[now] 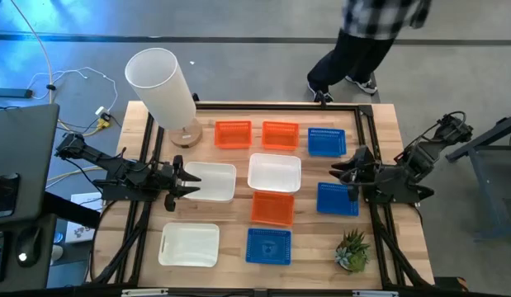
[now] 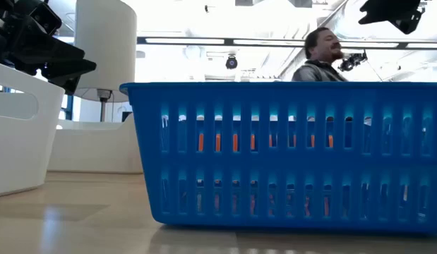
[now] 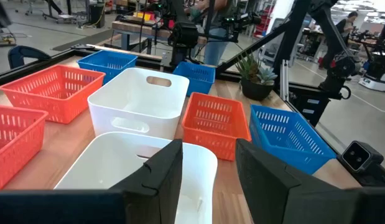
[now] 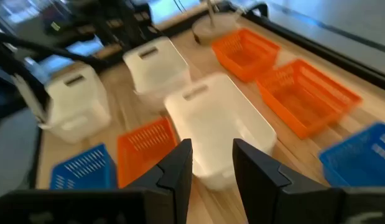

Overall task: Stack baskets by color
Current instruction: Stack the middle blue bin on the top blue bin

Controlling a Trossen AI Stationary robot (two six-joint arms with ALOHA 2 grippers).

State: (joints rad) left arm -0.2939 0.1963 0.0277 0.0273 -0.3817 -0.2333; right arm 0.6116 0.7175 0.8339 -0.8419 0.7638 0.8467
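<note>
Nine shallow rectangular plastic baskets (image 1: 272,208) lie unstacked on the wooden worktop (image 1: 387,247): three orange mesh, three blue mesh, three larger solid white. Left end effector (image 1: 189,181) and right end effector (image 1: 334,172) both gape, holding nothing.

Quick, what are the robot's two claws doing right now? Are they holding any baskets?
Left gripper: open, holding nothing, over the edge of a white basket.
Right gripper: open, holding nothing, above the table between two blue baskets.

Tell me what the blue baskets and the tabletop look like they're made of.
Blue baskets: likely moulded plastic, slightly glossy, judging by the even slotted walls seen close in the low view. Tabletop: looks like pale wood with a smooth finish; plank lines and grain show between the baskets.
</note>
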